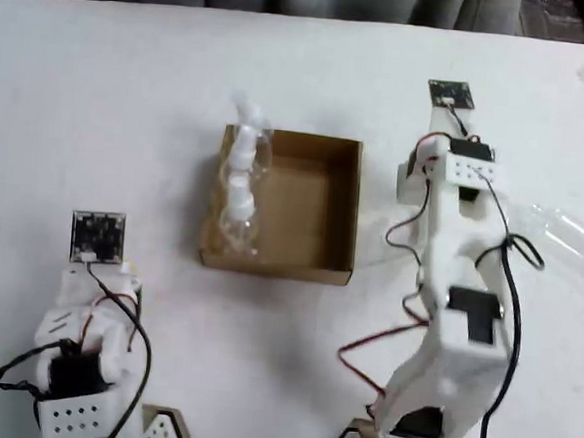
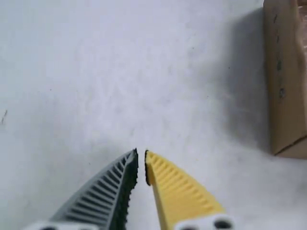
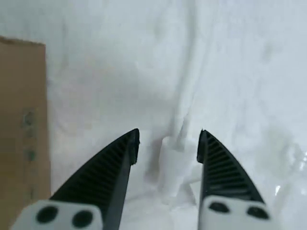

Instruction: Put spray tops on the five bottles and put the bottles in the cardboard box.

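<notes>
A white spray top [image 3: 172,163] is seen lying on the white table [image 1: 129,117], and a thin pale line, possibly its tube, runs away from it. A clear bottle [image 1: 571,239] is laid on its side just beside the right arm [image 1: 455,321]. Several capped bottles [image 1: 242,185] are packed along one side of the open cardboard box [image 1: 278,269], which is set between the two arms. The right gripper [image 3: 169,136] is spread wide, and the spray top is framed between its dark fingers [image 3: 110,167]; contact with either cannot be judged. The left gripper [image 2: 141,158] is pinched together over bare table near a box corner, with nothing grasped.
</notes>
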